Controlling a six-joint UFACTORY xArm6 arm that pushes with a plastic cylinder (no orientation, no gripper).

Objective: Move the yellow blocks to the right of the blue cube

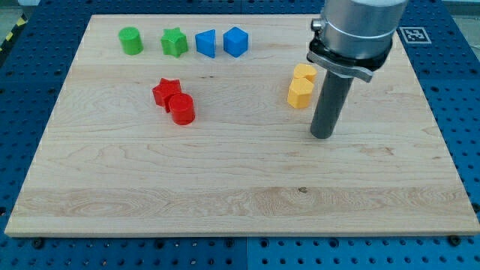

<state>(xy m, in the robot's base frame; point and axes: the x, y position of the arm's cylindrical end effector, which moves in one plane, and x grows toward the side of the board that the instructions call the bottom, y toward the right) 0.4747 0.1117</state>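
Two yellow blocks touch each other right of the board's middle: the upper one [305, 73] and the lower one [300, 93]; the upper is a heart, but I cannot make out the lower one's exact shape. The blue cube [235, 41] stands near the view's top, up and to the left of them. My tip [322, 136] rests on the board just right of and below the lower yellow block, a small gap apart. The arm's grey body hides the board above the rod.
A blue triangular block [205, 43] sits just left of the blue cube, then a green star [174, 42] and a green cylinder [130, 40]. A red star [166, 91] and red cylinder [181, 109] touch at left of middle. The wooden board [240, 195] lies on a blue perforated table.
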